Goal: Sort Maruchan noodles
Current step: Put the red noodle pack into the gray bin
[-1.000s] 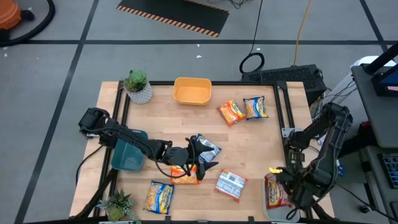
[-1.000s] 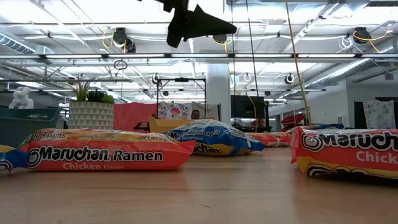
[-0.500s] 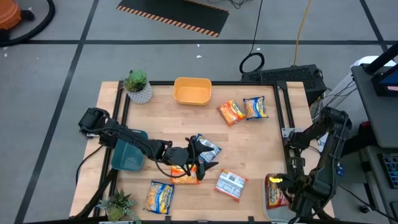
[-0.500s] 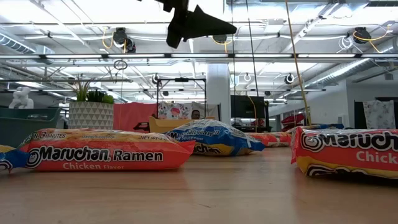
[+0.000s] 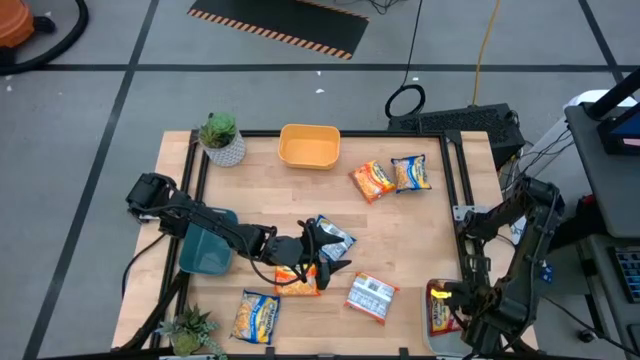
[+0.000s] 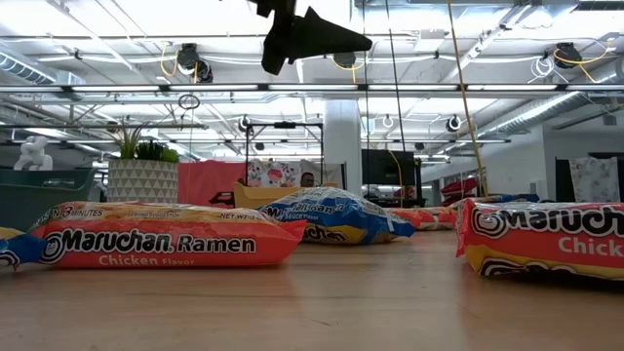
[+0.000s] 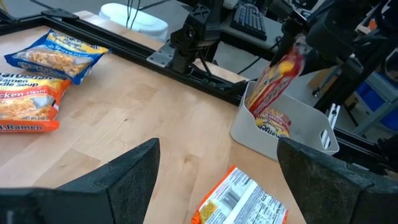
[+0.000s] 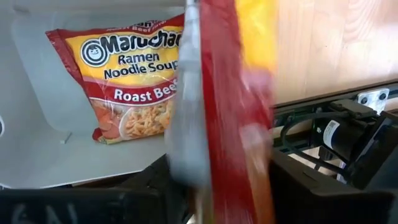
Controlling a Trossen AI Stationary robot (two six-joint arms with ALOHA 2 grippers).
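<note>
Grey floor tiles surround a pale wooden desk (image 5: 400, 230) framed with black rails. At its far edge, around twelve o'clock, sits a yellow bin (image 5: 309, 146), with a potted plant (image 5: 221, 138) at eleven o'clock and a second plant (image 5: 190, 331) down at seven. A dark blue bin (image 5: 208, 250) rests near the nine o'clock edge.

Maruchan noodles are scattered over the wood: an orange packet and a blue-and-yellow one lie side by side toward one o'clock, a blue packet (image 5: 333, 239) sits near the centre, touching an orange chicken packet (image 5: 297, 281) just below it, another blue-and-yellow packet (image 5: 256, 316) lies at six o'clock, and a packet showing its white back (image 5: 372, 296) lies toward five o'clock.

Reaching in from nine o'clock, the left gripper (image 5: 330, 250) hovers above the blue packet with its jaws spread wide and nothing between them.

On the desk's four o'clock corner stands a light grey bin (image 7: 292, 134). A red roast beef packet (image 8: 137, 74) lies flat in its bottom. The right gripper (image 5: 452, 297) hangs over this bin, and a red-and-yellow packet (image 7: 278, 78) stands on end between its jaws, lower end down in the bin. I cannot tell whether the jaws are clamped on it or have let it go.
</note>
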